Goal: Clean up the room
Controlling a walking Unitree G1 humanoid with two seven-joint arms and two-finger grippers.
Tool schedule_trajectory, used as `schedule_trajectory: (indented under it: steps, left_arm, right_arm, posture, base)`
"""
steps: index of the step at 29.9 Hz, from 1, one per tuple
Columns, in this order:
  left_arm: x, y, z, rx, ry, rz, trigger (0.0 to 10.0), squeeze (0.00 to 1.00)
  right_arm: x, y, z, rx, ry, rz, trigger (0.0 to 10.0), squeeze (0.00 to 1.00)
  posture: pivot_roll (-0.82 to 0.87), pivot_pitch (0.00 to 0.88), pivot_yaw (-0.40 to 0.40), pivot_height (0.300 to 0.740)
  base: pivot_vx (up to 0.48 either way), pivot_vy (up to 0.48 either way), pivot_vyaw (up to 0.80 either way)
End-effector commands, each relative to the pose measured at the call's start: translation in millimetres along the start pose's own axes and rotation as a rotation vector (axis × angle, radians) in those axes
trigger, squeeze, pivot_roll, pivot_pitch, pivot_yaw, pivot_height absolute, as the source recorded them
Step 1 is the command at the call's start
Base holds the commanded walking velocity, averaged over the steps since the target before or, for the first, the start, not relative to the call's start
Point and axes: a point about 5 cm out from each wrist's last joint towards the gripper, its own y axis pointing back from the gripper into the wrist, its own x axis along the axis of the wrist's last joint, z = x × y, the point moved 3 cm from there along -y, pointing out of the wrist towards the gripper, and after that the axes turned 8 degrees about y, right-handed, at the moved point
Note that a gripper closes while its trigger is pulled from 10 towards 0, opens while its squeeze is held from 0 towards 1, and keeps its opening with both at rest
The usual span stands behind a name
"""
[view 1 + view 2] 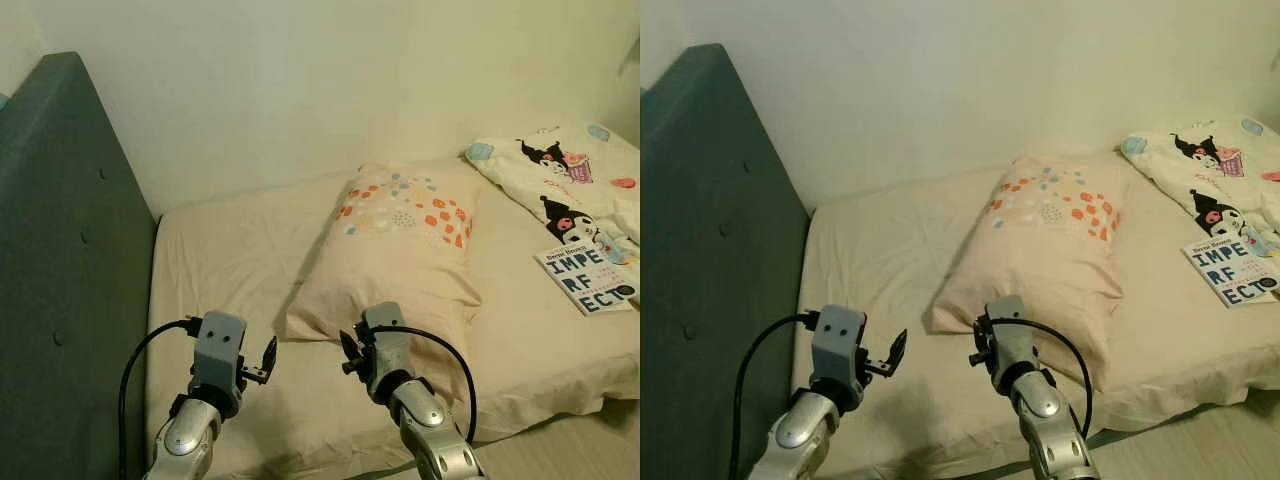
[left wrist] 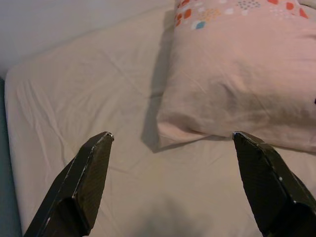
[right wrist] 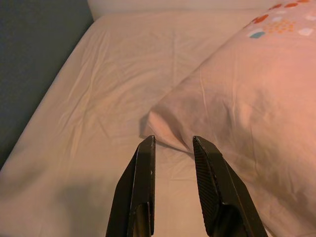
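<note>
Nearest to us are our two arms, raised over the near edge of the bed (image 1: pixel 230 270). Our left gripper (image 2: pixel 170 143) has its fingers spread wide apart over bare sheet, with the pillow's near corner just ahead between them. Our right gripper (image 3: pixel 173 143) has its fingers close together with a narrow gap, holding nothing, pointed at that same corner.

We judge we are at the approach for tidying the bed: the pillow (image 1: pixel 400 250) lies askew in the middle of the mattress, well apart from the dark headboard (image 1: pixel 60 280) on our left. The next move seems to call for closing on the pillow's near edge with both grippers, the right one opening first.

A book (image 1: pixel 588 276) lies farther right, just beside a cartoon-print blanket (image 1: pixel 570 175), still to be dealt with.
</note>
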Motion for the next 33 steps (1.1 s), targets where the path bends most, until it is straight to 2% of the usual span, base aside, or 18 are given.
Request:
schedule_trajectory:
  steps: [1, 7, 11, 28, 33]
  left_arm:
    - [-3.0, 2.9, 1.8, -0.012, -0.025, -0.011, 10.0, 0.0]
    - [-4.1, 3.5, 2.1, -0.011, -0.022, -0.018, 10.0, 0.0]
    - [-7.8, 3.8, -0.4, 0.007, 0.004, -0.035, 10.0, 0.0]
    - [-8.5, 3.3, 1.0, 0.004, -0.004, -0.039, 10.0, 0.0]
    - [-8.6, 2.0, 0.9, 0.003, -0.005, -0.038, 10.0, 0.0]
  right_arm:
    - [-1.6, -0.5, -7.0, 0.029, 0.015, -0.001, 10.0, 0.0]
    - [-1.0, -0.5, -7.7, 0.027, 0.015, 0.003, 10.0, 0.0]
    - [-2.6, 0.5, -4.0, 0.008, -0.011, 0.0, 10.0, 0.0]
    - [-4.0, 1.0, -2.6, 0.002, -0.01, -0.007, 10.0, 0.0]
    - [-3.0, 0.8, 4.3, -0.033, -0.029, -0.004, 10.0, 0.0]
  posture:
    - [-0.04, 0.079, 0.027, 0.74]
    - [-0.04, 0.079, 0.027, 0.74]
    - [-0.04, 0.08, 0.027, 0.74]
    - [-0.04, 0.076, 0.028, 0.74]
    - [-0.05, 0.069, 0.029, 0.74]
  base:
    - [0.0, -0.48, 0.8]
    - [0.0, -0.464, 0.73]
    - [0.0, 0.0, 0.0]
    - [0.0, 0.0, 0.0]
    - [0.0, 0.0, 0.0]
